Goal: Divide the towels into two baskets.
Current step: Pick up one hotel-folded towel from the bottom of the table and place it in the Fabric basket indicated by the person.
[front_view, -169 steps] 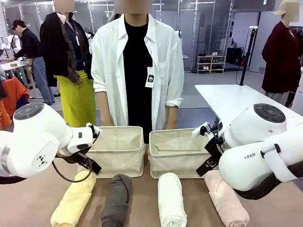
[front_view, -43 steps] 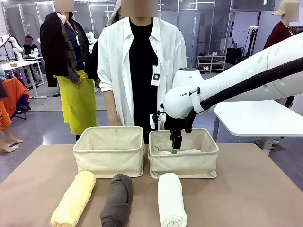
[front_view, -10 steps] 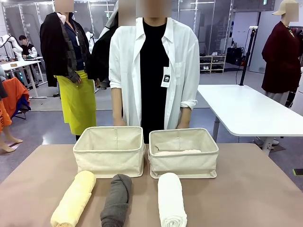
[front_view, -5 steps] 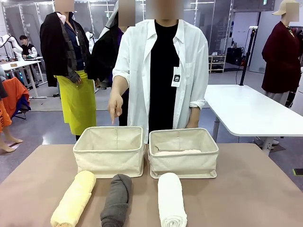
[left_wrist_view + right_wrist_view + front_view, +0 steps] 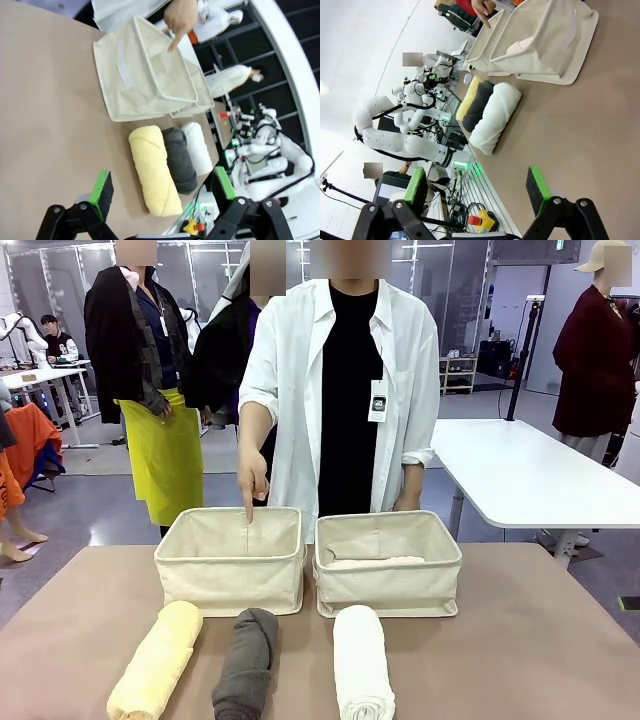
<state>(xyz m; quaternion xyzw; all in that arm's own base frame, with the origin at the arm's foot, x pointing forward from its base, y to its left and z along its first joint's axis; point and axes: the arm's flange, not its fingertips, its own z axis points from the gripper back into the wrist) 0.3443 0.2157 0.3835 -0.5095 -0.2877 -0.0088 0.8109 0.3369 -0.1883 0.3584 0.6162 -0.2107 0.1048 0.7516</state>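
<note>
**Q:** How do your grippers stand?

**Me:** Both are spread wide, with nothing between the green pads. My left gripper (image 5: 163, 185) hangs above the table (image 5: 45, 125) on my left side, and from it I look across the row of rolls toward the baskets. My right gripper (image 5: 476, 184) hangs over bare tabletop on the other side, well apart from the baskets.

**Q:** Where are the towels?

**Me:** Three lie side by side on the table in front of the baskets, each with its length running toward me. The yellow towel (image 5: 155, 660) is on my left, angled a little outward. The grey towel (image 5: 245, 660) is in the middle, just beside it. The white towel (image 5: 360, 660) is on the right of the row, and its far end is close to the front wall of the right basket (image 5: 388, 590). The pink towel (image 5: 370, 563) lies low inside that basket, its top edge in view beyond the near rim.

**Q:** And the other basket?

**Me:** The left basket (image 5: 232, 575) stands just beside the right one, their inner walls nearly touching. From the front I cannot see down to its bottom.

**Q:** What is the person doing?

**Me:** The person stands at the far side of the table. The person's hand (image 5: 250, 472) reaches down, forefinger pointing into the left basket at its far rim.
</note>
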